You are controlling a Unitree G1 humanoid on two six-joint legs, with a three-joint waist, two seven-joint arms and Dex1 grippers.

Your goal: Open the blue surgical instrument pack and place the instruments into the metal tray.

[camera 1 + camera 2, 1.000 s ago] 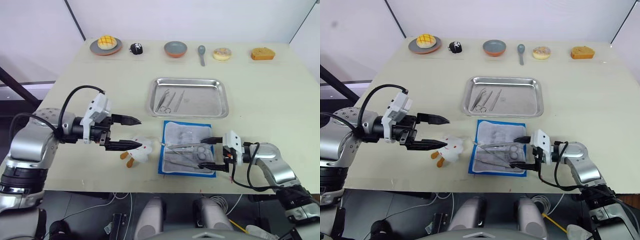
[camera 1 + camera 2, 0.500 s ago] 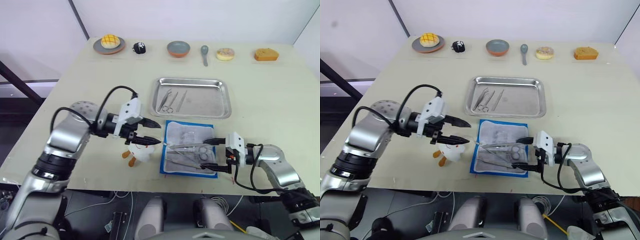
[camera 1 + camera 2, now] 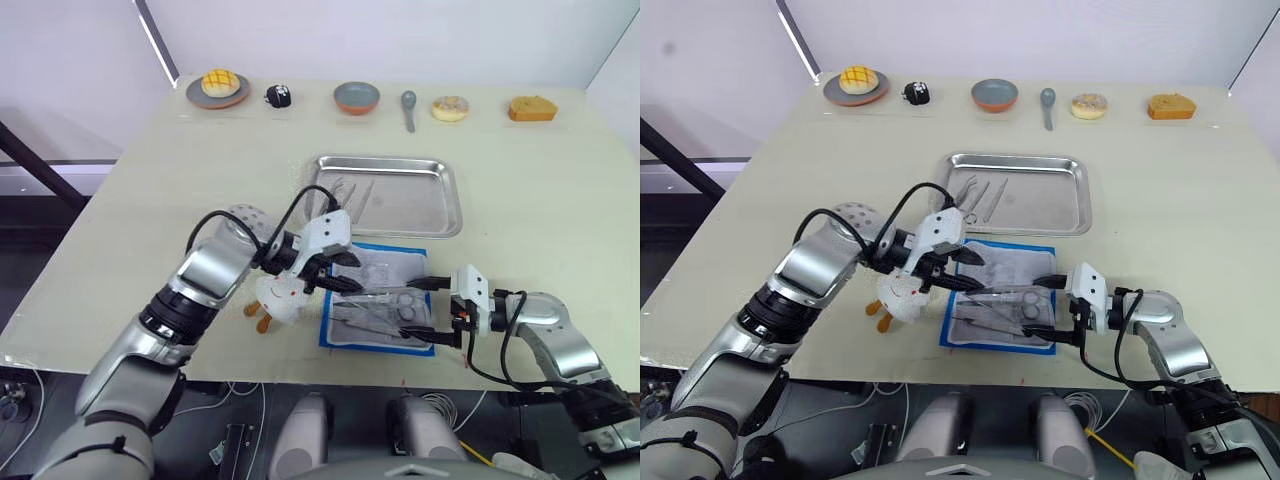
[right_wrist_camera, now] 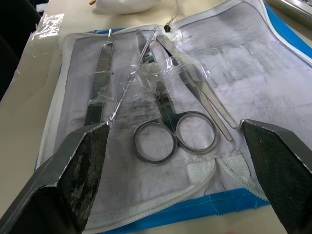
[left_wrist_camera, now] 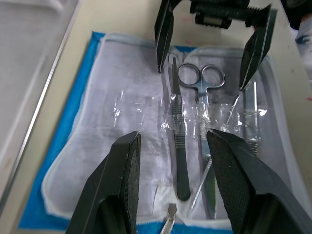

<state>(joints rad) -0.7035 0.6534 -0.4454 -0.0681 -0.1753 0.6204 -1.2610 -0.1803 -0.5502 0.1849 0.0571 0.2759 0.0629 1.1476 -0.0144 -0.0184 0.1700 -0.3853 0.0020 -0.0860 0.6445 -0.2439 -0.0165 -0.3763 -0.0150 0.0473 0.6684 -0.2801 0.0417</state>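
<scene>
Left gripper [image 3: 345,270] moved over pack [image 3: 377,297] | right gripper [image 3: 427,311] open at edge

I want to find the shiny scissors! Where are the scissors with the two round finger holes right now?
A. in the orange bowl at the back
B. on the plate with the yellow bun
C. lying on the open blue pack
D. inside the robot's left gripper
C: the scissors lie flat on the white lining of the open blue pack, between the two open grippers.

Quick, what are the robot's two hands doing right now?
Left gripper: open, holding nothing, over the open blue pack.
Right gripper: open, holding nothing, at the pack's edge by the scissors.
</scene>
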